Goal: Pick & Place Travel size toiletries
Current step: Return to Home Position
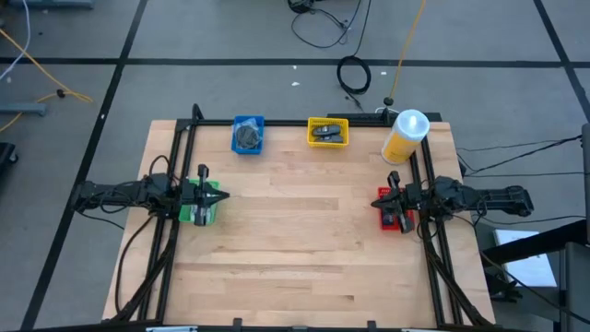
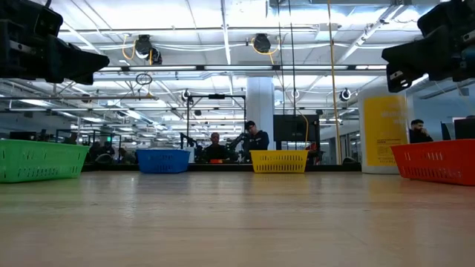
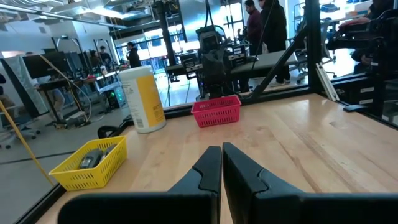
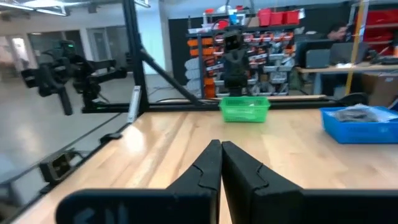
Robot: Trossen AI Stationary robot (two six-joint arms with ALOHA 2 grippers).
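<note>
Grey wrapped discs (image 1: 247, 136) lie in a blue tray (image 1: 259, 123) at the table's far edge; they also show in the right wrist view (image 4: 364, 114). Dark small bottles (image 1: 327, 133) lie in a yellow tray (image 1: 313, 124); one shows in the left wrist view (image 3: 92, 158). My left gripper (image 1: 205, 192) (image 3: 221, 149) hangs shut above a green tray (image 1: 197, 214) at the table's left side. My right gripper (image 1: 392, 198) (image 4: 220, 144) hangs shut above a red tray (image 1: 396, 221) at the right side. In the low view both arms stay high above the trays.
A tall yellow bottle with a white cap (image 1: 406, 136) stands at the far right corner, beside the yellow tray. A black frame (image 1: 175, 157) runs along the table's left, right and far sides. Bare wood (image 1: 295, 231) spans the middle and near half of the table.
</note>
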